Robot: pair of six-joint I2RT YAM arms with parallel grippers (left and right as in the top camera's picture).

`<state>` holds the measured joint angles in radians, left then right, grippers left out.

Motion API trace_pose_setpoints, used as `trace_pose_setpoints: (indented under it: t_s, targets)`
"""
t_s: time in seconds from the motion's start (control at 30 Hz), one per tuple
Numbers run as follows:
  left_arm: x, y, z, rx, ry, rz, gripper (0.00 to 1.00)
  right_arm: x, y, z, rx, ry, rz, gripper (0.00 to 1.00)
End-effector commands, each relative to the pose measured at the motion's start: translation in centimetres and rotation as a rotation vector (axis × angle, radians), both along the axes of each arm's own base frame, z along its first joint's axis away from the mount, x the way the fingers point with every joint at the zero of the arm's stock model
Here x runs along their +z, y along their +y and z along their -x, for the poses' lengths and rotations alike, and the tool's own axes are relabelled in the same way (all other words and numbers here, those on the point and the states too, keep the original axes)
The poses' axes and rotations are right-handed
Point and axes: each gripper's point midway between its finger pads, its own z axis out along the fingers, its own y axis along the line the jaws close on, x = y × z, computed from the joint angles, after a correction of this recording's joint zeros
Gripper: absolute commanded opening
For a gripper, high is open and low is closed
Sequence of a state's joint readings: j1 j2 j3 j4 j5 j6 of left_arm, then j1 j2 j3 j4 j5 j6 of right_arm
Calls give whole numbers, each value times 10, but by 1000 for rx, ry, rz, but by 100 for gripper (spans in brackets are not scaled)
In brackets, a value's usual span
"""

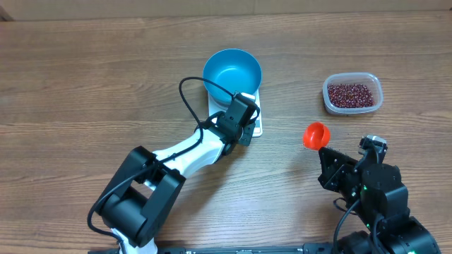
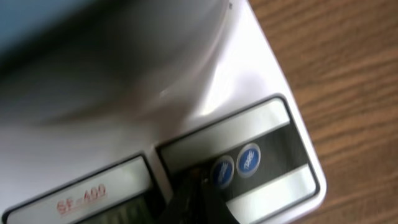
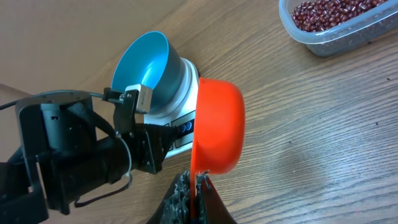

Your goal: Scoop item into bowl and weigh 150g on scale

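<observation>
The blue bowl [image 1: 232, 69] [image 3: 142, 61] stands on the white scale [image 1: 257, 124] [image 2: 186, 74] and looks empty. My left gripper [image 1: 246, 129] [image 2: 196, 198] is shut with nothing in it. Its dark tip sits over the scale's front panel, right beside two round blue buttons [image 2: 235, 165]. My right gripper [image 1: 327, 150] [image 3: 195, 186] is shut on the thin handle of the orange-red scoop [image 1: 316, 135] [image 3: 217, 127], holding it above the table right of the scale. The red-brown beans [image 1: 351, 93] [image 3: 333, 11] lie in a clear container at the right.
The clear plastic container [image 1: 352, 107] [image 3: 329, 42] stands on the wooden table, right of the bowl and beyond the scoop. My left arm [image 1: 176, 156] [image 3: 68, 155] stretches from the front left edge across to the scale.
</observation>
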<state>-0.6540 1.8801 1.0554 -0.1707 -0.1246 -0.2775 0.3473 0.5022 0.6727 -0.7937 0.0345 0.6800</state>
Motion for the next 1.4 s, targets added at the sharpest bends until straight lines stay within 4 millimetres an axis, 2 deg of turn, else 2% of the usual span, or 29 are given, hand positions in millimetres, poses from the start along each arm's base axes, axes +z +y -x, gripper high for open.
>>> trace_pose_setpoints:
  t_s: [0.0,0.1,0.2,0.3,0.37,0.43,0.47,0.53,0.57,0.6,0.63,0.67,0.87,1.07,1.27,1.37]
  targets:
    - [19,-5,11,-37,20,27,4,11,-4,-2,-15,-34,5,4]
    - [53,-14,28,-94,34,102,4,11,-4,-2,-15,-34,5,4]
    - [86,-12,50,-130,46,141,4,11,-4,-2,-15,-34,6,4]
    - [117,3,65,-127,23,140,4,11,-5,-2,-23,-35,10,4]
    - [142,20,69,-94,-30,133,5,11,-7,-3,-34,-37,17,4]
    - [164,35,70,-60,-92,129,11,11,-9,-4,-44,-39,23,4]
    - [173,41,70,-45,-120,130,17,11,-10,-4,-46,-40,25,4]
    - [192,53,71,-12,-183,129,37,11,-10,-4,-47,-40,25,4]
    - [199,56,71,-2,-206,130,56,11,-10,-4,-47,-40,25,4]
    - [204,60,71,9,-225,129,71,11,-10,-4,-47,-40,25,4]
    - [208,63,70,21,-242,125,95,10,-11,-4,-51,-39,27,4]
    - [210,67,70,34,-253,115,100,10,-12,-4,-57,-38,31,4]
    - [195,73,72,44,-208,59,100,8,-13,-7,-67,-31,42,4]
    - [172,74,76,40,-130,9,100,6,-15,-7,18,-63,194,4]
    - [175,58,86,-82,-95,52,100,6,-7,-6,59,-61,168,4]
    - [179,68,99,-134,-31,12,100,12,-5,-9,56,-90,158,4]
